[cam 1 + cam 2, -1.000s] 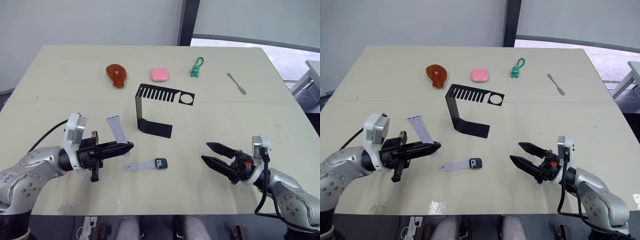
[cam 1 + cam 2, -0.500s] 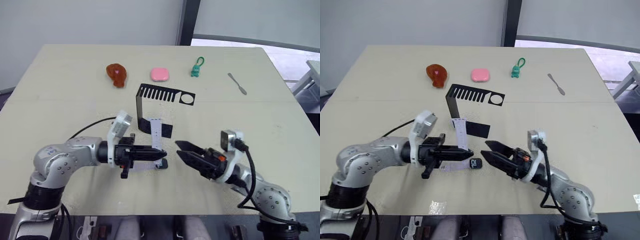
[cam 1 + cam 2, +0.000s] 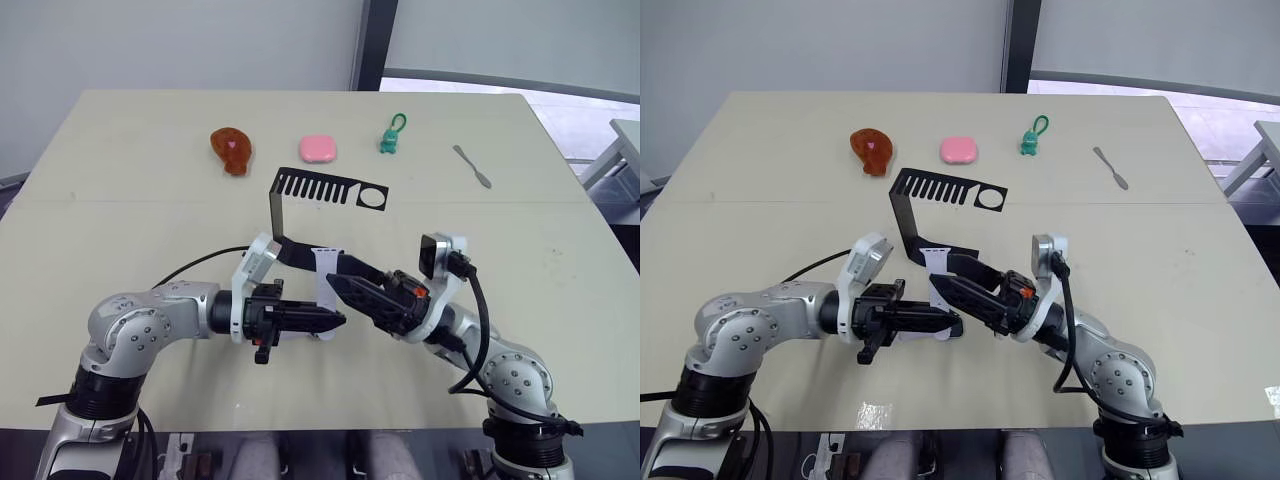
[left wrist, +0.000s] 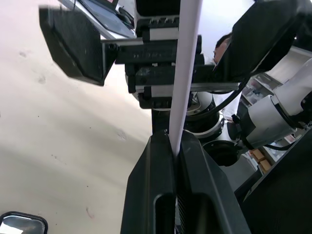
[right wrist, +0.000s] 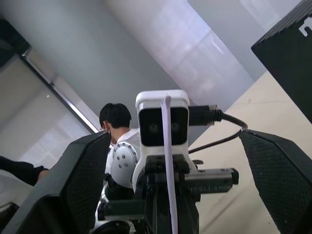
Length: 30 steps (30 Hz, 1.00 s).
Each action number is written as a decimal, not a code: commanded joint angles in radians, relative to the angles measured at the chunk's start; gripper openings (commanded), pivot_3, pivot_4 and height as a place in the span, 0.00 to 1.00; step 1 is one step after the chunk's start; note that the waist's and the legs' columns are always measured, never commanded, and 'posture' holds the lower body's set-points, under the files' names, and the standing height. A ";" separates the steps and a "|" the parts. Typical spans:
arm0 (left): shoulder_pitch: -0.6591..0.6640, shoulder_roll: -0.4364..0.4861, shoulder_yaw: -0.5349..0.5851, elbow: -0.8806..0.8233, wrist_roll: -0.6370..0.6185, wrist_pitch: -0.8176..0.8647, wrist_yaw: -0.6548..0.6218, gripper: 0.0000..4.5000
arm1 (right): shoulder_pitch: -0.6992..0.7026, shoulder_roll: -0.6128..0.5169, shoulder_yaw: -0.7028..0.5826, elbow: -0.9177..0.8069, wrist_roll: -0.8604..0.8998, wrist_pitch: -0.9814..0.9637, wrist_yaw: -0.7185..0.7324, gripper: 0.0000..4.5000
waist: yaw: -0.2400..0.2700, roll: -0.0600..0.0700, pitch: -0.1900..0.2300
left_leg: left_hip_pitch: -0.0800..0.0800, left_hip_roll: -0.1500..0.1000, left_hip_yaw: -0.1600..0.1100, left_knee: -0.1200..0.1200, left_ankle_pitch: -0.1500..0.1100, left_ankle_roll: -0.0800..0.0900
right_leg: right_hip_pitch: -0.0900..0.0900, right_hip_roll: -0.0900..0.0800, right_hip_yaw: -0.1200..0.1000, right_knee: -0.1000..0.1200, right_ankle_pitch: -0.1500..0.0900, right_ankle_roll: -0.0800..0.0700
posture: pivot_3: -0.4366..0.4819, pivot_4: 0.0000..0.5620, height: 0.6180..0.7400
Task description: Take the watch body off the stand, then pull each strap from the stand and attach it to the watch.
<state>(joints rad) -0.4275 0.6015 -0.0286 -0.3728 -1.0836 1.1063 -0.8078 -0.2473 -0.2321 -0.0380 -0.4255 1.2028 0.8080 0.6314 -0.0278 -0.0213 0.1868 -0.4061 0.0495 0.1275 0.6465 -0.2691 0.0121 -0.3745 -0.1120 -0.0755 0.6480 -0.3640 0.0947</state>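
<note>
Pale tabletop (image 3: 120,170), grey wall behind, and both tools had come together at the middle from their wide stations at the edges a second before! The left tool (image 3: 335,320) stayed clenched on the loose strap (image 3: 324,277), which stood up on edge from its fingertips; the left wrist view showed the band pinched between the two black fingers (image 4: 158,187) and rising straight. The right tool (image 3: 338,290) faced it with its fingers spread wide, the strap standing between them but untouched in the right wrist view. That looked like a handover or a two-tool steadying, so the second strap could be fitted.

Just below the meeting point lay the watch body (image 4: 22,225), a corner of it glinting in the left wrist view, with the tools over it in the head views; a second ago it lay in the open with one strap already joined. Whether that joint was sound, I could not tell.

Beyond them the stand (image 3: 310,225) stood bare of watch and bands. Further out sat the brown drumstick toy (image 3: 231,149), the pink object (image 3: 319,149), the green keyring figure (image 3: 391,137) and the grey metal tool (image 3: 471,165), all unmoved.
</note>
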 commanded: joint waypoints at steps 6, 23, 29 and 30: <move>0.035 -0.026 0.008 -0.045 -0.006 -0.027 0.006 0.00 | -0.038 -0.004 0.004 -0.040 0.034 -0.006 -0.026 0.87 | 0.001 0.000 0.000 | 0.000 0.000 0.000 0.000 0.000 0.000 | 0.000 0.000 0.000 0.000 0.000 0.000 | 0.48 0.27 1.00; 0.044 -0.035 0.026 -0.039 0.001 -0.048 0.013 0.00 | -0.046 -0.033 0.025 -0.036 0.026 0.005 -0.034 0.48 | 0.001 0.000 0.000 | 0.000 0.000 0.000 0.000 0.000 0.000 | 0.000 0.000 0.000 0.000 0.000 0.000 | 0.48 0.27 1.00; 0.043 -0.036 0.026 -0.035 0.009 -0.056 0.013 0.00 | -0.056 -0.031 0.026 -0.029 0.038 0.010 -0.038 0.42 | 0.001 0.000 0.000 | 0.000 0.000 0.000 0.000 0.000 0.000 | 0.000 0.000 0.000 0.000 0.000 0.000 | 0.48 0.27 1.00; 0.044 -0.038 0.029 -0.032 0.010 -0.058 0.014 0.00 | -0.058 -0.031 0.026 -0.027 0.037 0.010 -0.037 0.35 | 0.001 0.000 0.000 | 0.000 0.000 0.000 0.000 0.000 0.000 | 0.000 0.000 0.000 0.000 0.000 0.000 | 0.48 0.27 1.00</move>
<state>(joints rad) -0.3835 0.5680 -0.0092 -0.3814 -1.0716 1.0665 -0.7938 -0.2942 -0.2627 -0.0073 -0.4261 1.2107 0.8173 0.6051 -0.0273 -0.0213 0.1868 -0.4062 0.0492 0.1276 0.6464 -0.2692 0.0126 -0.3745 -0.1125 -0.0755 0.6478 -0.3639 0.0947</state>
